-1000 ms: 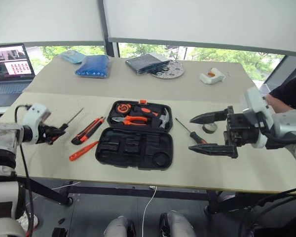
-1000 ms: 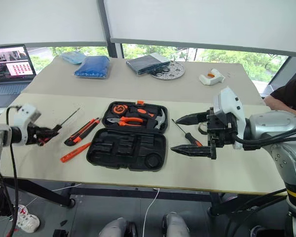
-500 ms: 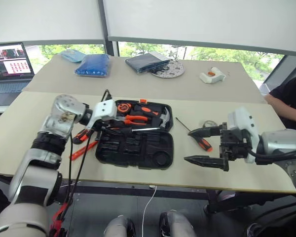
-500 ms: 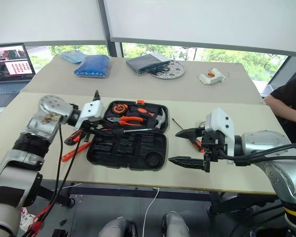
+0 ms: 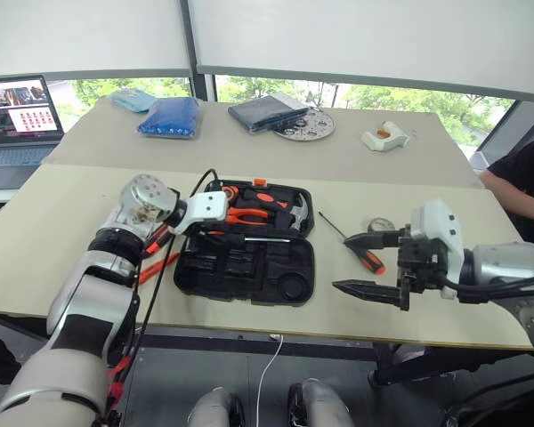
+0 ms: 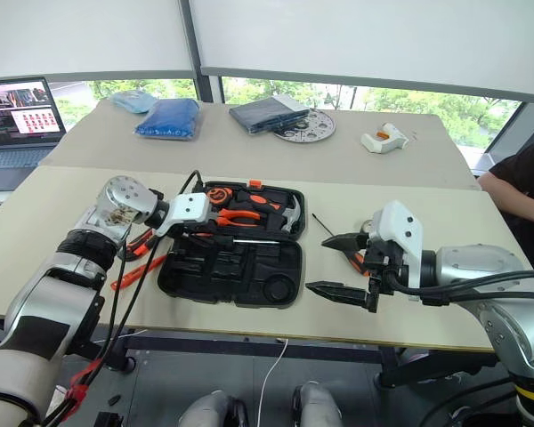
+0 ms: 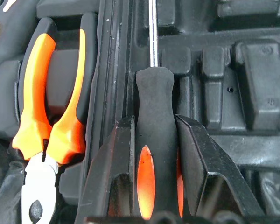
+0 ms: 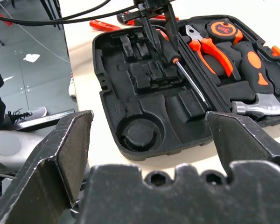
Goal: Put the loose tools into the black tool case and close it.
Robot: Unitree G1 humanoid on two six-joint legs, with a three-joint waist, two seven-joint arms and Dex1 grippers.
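The left jaws (image 7: 156,186) clench a screwdriver (image 7: 155,154) by its matte black-and-orange handle, having swung in over the moulded black tool case (image 5: 249,267) at centre frame since a second ago. The right jaws (image 5: 374,264), spread wide and empty, hang lower right, beside another screwdriver (image 5: 360,252) on the surface.

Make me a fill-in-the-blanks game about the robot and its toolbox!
1. The left gripper is shut on a ____ with an orange-black handle.
2. The black tool case lies ____ on the table.
3. The right gripper holds ____.
4. Inside the case, the pliers have handles coloured ____.

Missing words: screwdriver; open; nothing; orange
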